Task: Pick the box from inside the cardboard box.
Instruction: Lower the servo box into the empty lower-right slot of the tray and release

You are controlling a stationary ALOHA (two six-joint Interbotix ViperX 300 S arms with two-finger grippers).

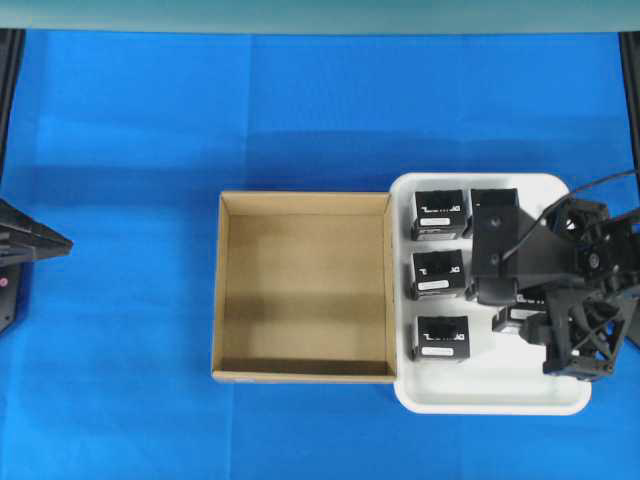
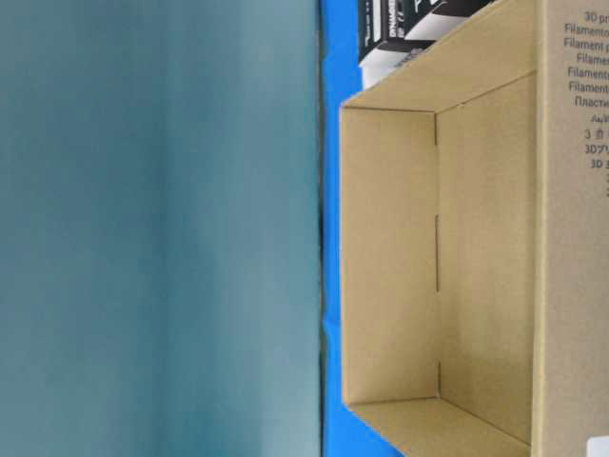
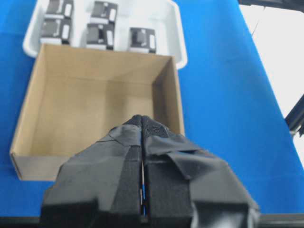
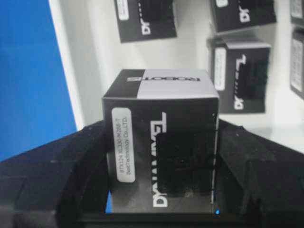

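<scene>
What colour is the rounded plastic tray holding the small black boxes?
White. The rounded plastic tray shows best in the overhead exterior view, beside the brown cardboard box.

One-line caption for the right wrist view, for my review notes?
Right gripper holds a black box between its fingers above the white tray, where other black boxes lie.

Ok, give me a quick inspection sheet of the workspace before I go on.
Surface: blue cover, nothing spilled seen.
Job's things: cardboard box has no black box inside; one black box is in the right claw, above the white tray.
Clutter: five other black boxes lying in the tray.
Grippers: right claw shut on the black box; left claw shut, holding nothing, apart from the cardboard box.
Cables: thin black cable by the right arm.
Surroundings: teal backdrop; nothing else seen.
</scene>
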